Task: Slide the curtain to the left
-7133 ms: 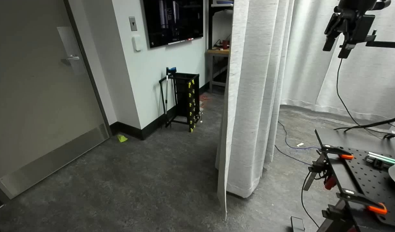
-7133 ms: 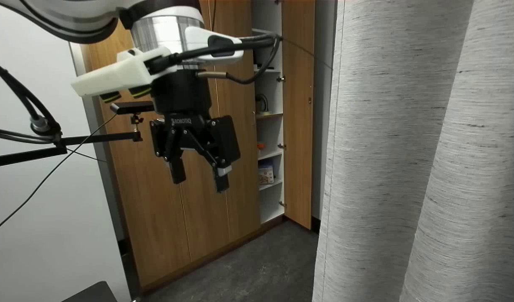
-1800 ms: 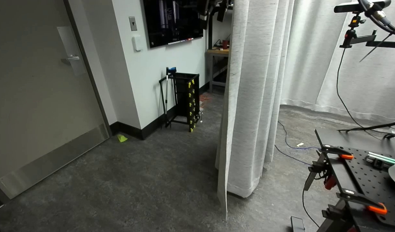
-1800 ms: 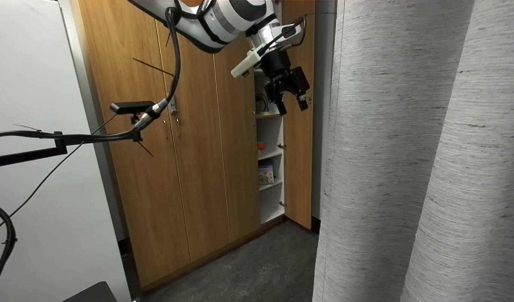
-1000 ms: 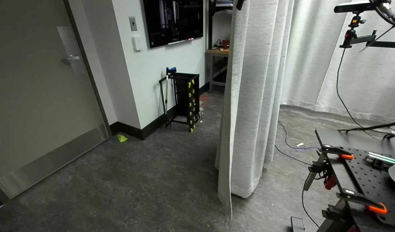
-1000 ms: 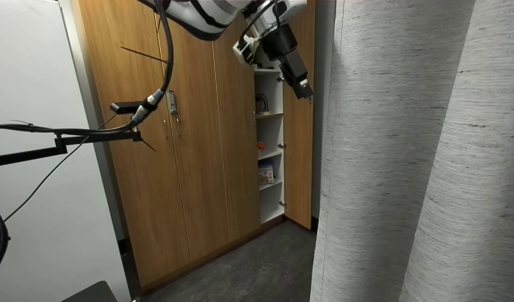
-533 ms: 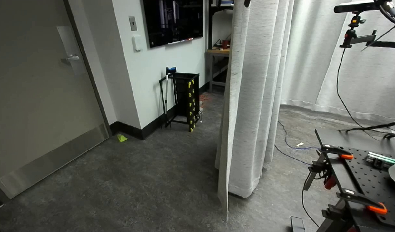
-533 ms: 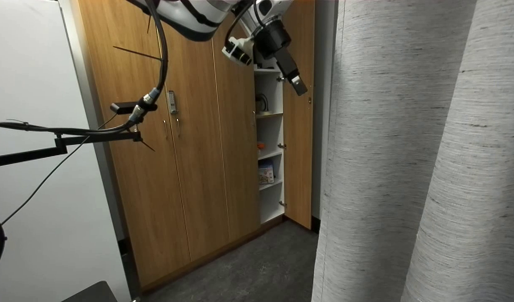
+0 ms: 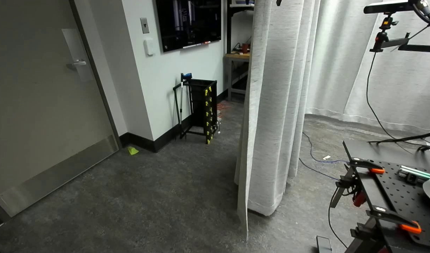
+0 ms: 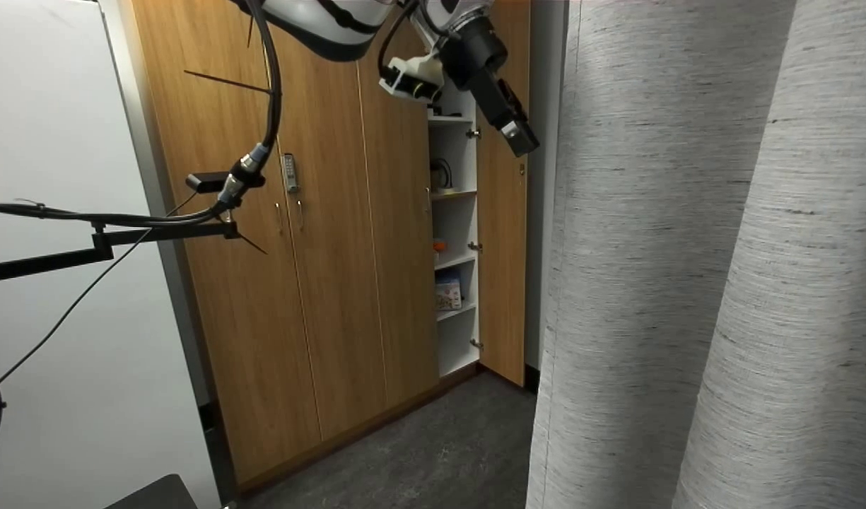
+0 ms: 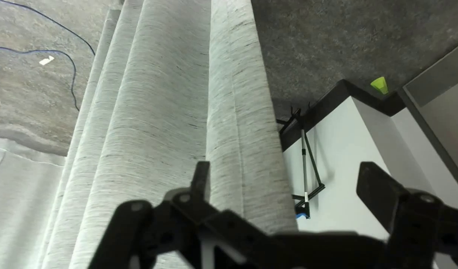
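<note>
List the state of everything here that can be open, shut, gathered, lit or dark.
Curtain: hanging, gathered in vertical folds.
Fingers: open, curtain edge between them in the wrist view; contact unclear.
Rightmost cabinet door: open.
Other cabinet doors: closed.
Room door: closed.
Wall screen: dark apart from reflections.

Floor (image 9: 148,196): mottled grey. Yellow-green wedge (image 9: 132,150); well apart, two blue cables (image 11: 74,71), white scrap (image 11: 46,60) just beside one. Table (image 9: 408,200): black, perforated; two orange-tipped clamps (image 9: 394,216) at edge.

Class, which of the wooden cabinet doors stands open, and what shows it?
The rightmost door in an exterior view: it juts out beside bared white shelves, while the other doors sit closed.
</note>
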